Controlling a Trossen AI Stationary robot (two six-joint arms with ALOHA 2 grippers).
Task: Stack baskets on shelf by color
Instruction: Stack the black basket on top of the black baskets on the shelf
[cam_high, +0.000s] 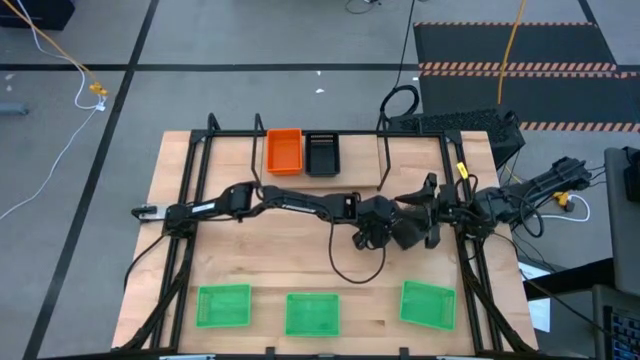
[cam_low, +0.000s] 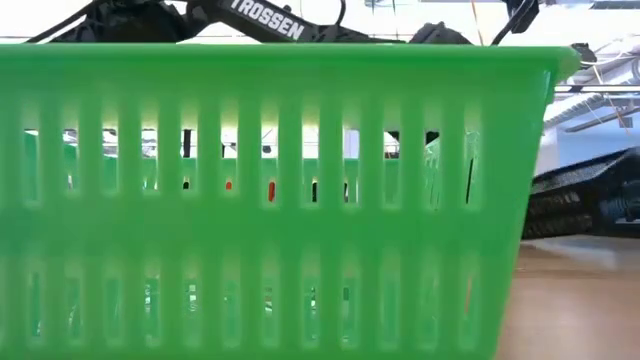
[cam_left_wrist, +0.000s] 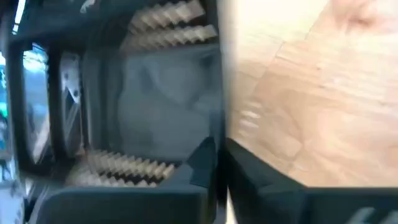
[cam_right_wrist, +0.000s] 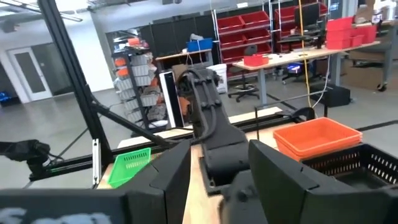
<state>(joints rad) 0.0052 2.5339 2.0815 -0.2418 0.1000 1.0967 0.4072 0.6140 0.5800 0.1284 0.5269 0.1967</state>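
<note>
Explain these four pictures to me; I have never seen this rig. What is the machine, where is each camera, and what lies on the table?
Two dark robot arms work at a wooden table. The top picture looks straight down. The left gripper and right gripper meet near the middle, holding nothing that I can see. At the far edge, a thin wooden shelf holds an orange basket and a black basket side by side. Three green baskets lie along the near edge. The low camera sits at table height, filled by one green basket. The other two ride on the wrists; the left one is too blurred to read.
</note>
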